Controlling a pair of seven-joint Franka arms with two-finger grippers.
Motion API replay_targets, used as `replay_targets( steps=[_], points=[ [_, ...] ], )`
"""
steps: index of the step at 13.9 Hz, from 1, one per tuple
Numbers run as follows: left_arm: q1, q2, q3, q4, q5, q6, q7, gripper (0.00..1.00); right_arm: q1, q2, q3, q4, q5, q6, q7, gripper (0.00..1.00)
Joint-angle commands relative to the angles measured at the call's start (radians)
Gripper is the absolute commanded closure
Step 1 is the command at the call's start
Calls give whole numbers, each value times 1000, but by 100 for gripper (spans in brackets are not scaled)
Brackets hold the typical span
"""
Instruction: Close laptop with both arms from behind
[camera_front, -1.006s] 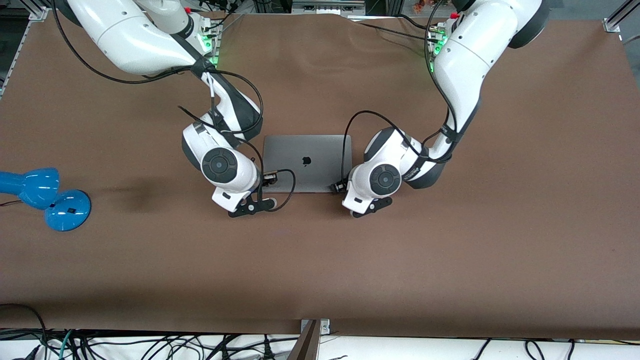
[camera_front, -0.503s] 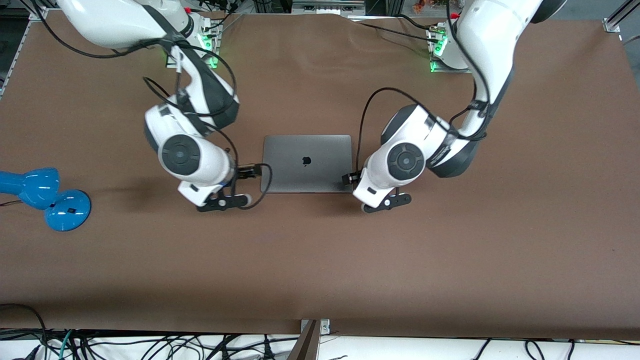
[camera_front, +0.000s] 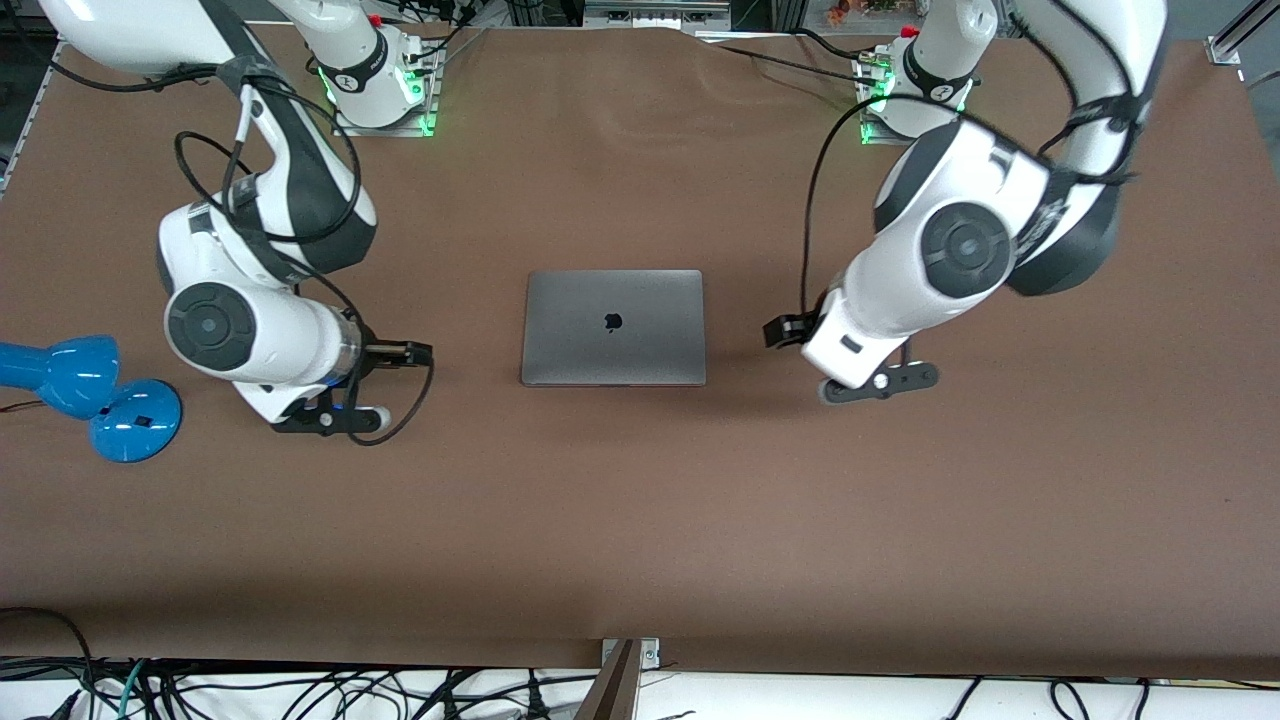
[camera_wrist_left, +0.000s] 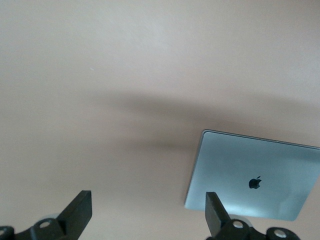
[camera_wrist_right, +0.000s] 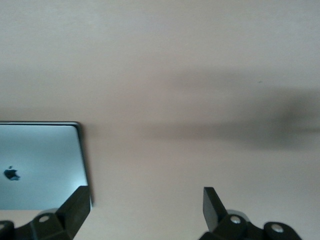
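The laptop (camera_front: 613, 326) lies shut and flat in the middle of the brown table (camera_front: 640, 520), its grey lid and dark logo facing up. My left gripper (camera_front: 783, 331) hangs open over bare table beside the laptop, toward the left arm's end. In the left wrist view the left gripper (camera_wrist_left: 148, 201) holds nothing, and the laptop (camera_wrist_left: 255, 175) lies off to one side. My right gripper (camera_front: 410, 353) hangs open over bare table toward the right arm's end. The right wrist view shows the right gripper (camera_wrist_right: 146, 196) empty, with the laptop (camera_wrist_right: 40, 165) at the frame's edge. Neither gripper touches the laptop.
A blue lamp (camera_front: 90, 395) lies on the table at the right arm's end, near the edge. Both arm bases (camera_front: 385, 85) stand with green lights along the table's edge farthest from the front camera. Cables (camera_front: 300, 690) hang below the table's near edge.
Both grippers have drawn away from the laptop's near corners, each outward toward its own arm's end of the table. The right gripper's fingers have spread wider. The laptop has not moved.
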Motion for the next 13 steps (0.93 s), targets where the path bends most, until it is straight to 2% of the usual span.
replay_targets(
  steps=[1,4,7,10,13],
  points=[
    [65,-157,-4,-138,28,3,88,0,-4,-58,-64,-14,19,-8,-100,0],
    [135,-237,-3,-152,28,-58,187,0,77,-127,-241,-23,63,-4,-151,0],
    [195,-283,-1,-152,28,-116,273,0,77,-247,-314,-60,95,-1,-154,0],
    [229,-305,0,-150,30,-141,329,0,83,-394,-389,-154,123,21,-241,0],
    [258,-313,3,-152,42,-156,402,0,135,-524,-478,-196,121,-29,-264,0]
  ],
)
